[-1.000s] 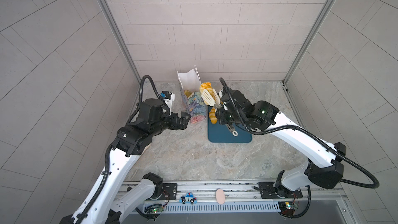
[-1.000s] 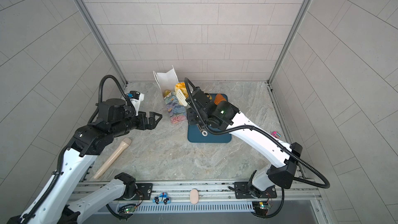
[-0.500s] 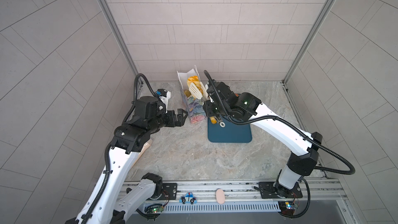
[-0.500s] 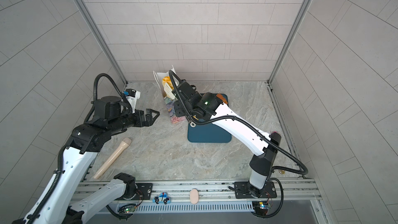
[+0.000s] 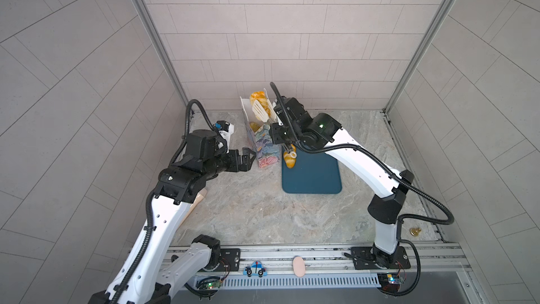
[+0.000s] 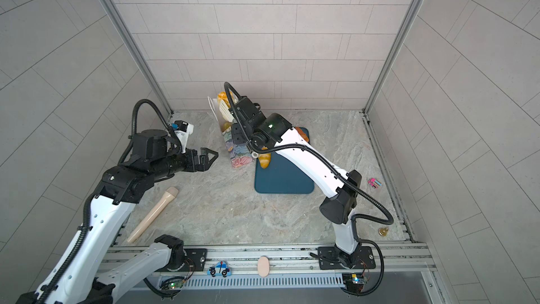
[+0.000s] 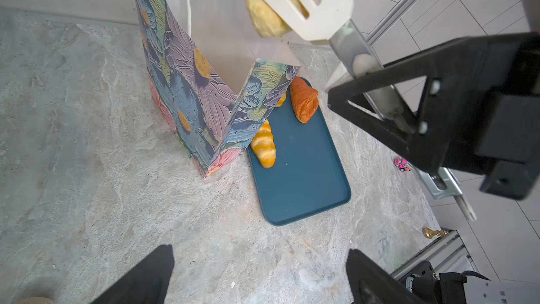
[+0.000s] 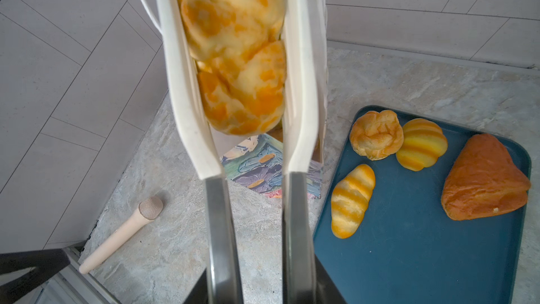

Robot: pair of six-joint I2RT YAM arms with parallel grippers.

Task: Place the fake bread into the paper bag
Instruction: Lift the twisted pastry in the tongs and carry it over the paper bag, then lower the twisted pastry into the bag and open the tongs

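Black fingers of the right gripper [image 5: 282, 134] are clenched on the steel handles of a pair of tongs [image 8: 187, 89]. The cream slotted paddles of the tongs squeeze a golden braided loaf [image 8: 239, 62] from both sides. That loaf hangs at the mouth of the paper bag [image 7: 187, 92], which stands upright on the marble table [image 6: 233, 214]. The bag's flower-printed side is folded inward, and its white cord handle shows beside the tongs. In both top views another yellow pastry [image 5: 254, 126] shows inside the bag.

A dark blue tray [image 8: 409, 258] lies just beside the bag. On it are a long striped roll [image 8: 352, 200] close to the bag's corner, a round bun [image 8: 375, 134], a striped bun [image 8: 420, 143] touching it, and an orange-brown triangular piece [image 8: 485, 179] set apart.

On the bag's other side, the left gripper [image 6: 211, 157] hovers near it without touching, its jaws spread wide and holding nothing. A beige toy microphone [image 6: 155, 214] lies on the table near the left arm.
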